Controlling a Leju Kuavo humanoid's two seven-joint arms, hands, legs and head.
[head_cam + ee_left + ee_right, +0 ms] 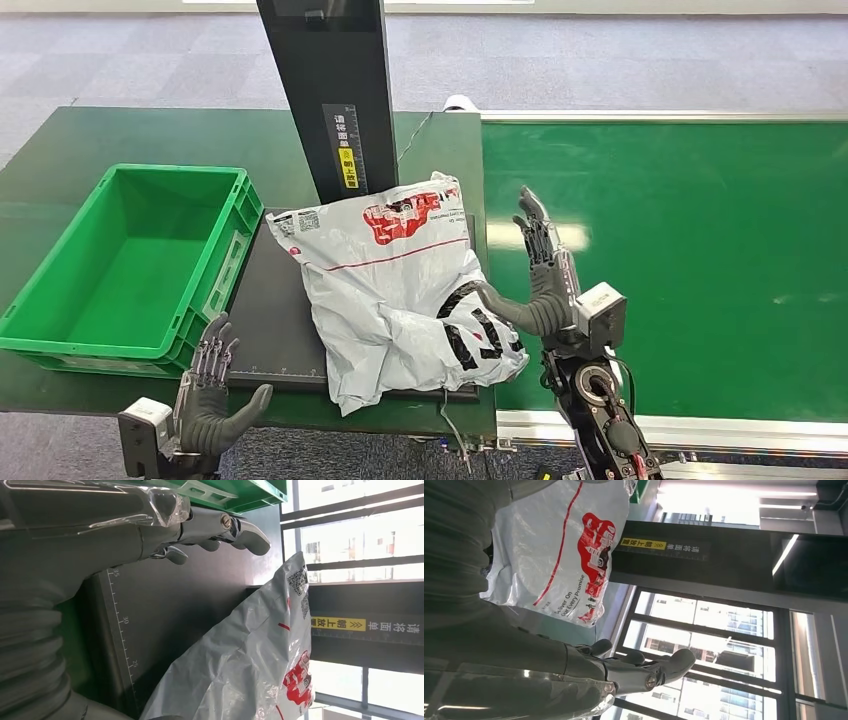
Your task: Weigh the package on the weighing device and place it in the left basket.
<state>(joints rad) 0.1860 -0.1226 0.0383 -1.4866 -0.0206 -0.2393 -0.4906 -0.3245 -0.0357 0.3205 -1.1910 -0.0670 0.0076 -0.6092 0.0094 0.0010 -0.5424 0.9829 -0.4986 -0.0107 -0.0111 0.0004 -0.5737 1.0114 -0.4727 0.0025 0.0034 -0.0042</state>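
— Where is the parcel right now?

— The crumpled white plastic mailer bag with red and black print (400, 290) lies on the flat black weighing platform (275, 320), spread across its right part and hanging slightly over the right and front edges. Its top edge sits just in front of the scale's tall black upright column (335, 95), which carries a small yellow label.

— And your right hand?

— My right hand (540, 275) stands upright just beside the bag's right edge, fingers straight and apart, pointing away from me. My thumb reaches toward the bag's black-printed part and seems to touch it, but I have hold of nothing. From the wrist camera I see the same extended fingers (659, 667) with the bag (559, 555) beside them.

— Your left hand?

— My left hand (210, 395) hovers at the front left corner of the platform, fingers spread and thumb out to the side, empty. It is apart from the bag. The wrist camera shows my fingers (220, 527) over the platform's ruled edge (125, 625), with the bag (250, 665) further along.

— The basket?

— The green plastic crate (130, 260) sits on the dark green tabletop (60, 150) just left of the platform, touching or nearly touching its edge. To my right runs a green conveyor belt (700, 260).
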